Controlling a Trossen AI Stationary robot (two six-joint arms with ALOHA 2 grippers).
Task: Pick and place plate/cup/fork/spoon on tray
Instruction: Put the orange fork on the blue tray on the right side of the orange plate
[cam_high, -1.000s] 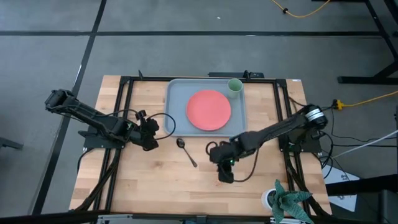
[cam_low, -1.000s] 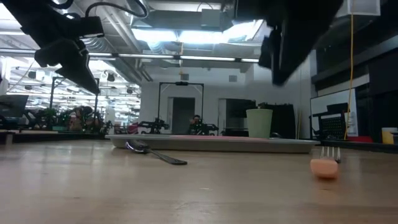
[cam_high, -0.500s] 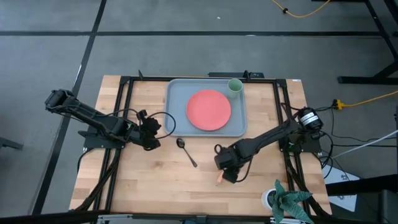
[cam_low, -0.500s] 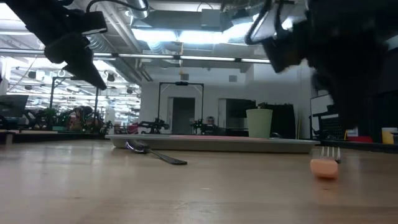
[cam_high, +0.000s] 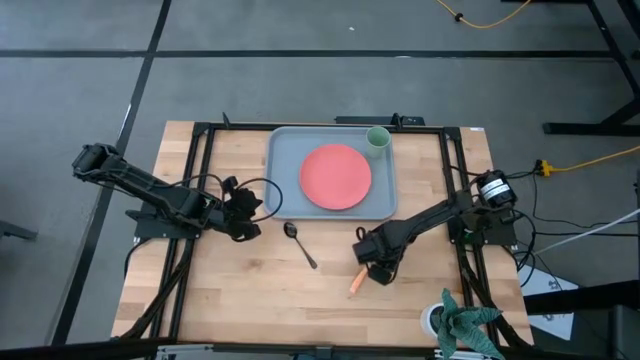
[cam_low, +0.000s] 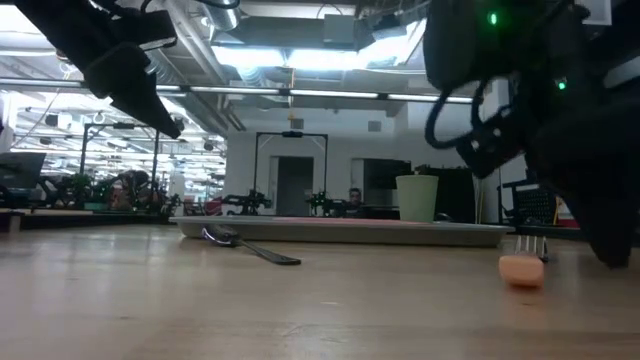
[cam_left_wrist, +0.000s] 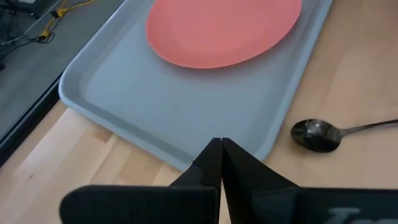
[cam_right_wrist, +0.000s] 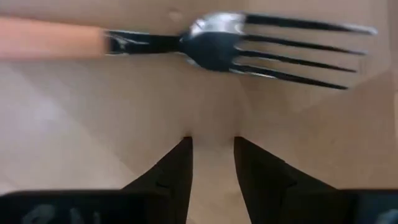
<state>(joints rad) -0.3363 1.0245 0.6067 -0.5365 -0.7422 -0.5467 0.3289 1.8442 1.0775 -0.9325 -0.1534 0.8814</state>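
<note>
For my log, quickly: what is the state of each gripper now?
Left gripper: closed, holding nothing.
Right gripper: slightly open, empty, above the fork.

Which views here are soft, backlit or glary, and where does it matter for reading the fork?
Right wrist view: the fork fills the frame, its tines slightly blurred with a bright glint on the neck; the right gripper stays open short of it. Low view: ceiling lights backlight both arms into silhouettes, and the fork shows as an orange handle end with the tines visible behind it. High view: evenly lit, the fork small.
</note>
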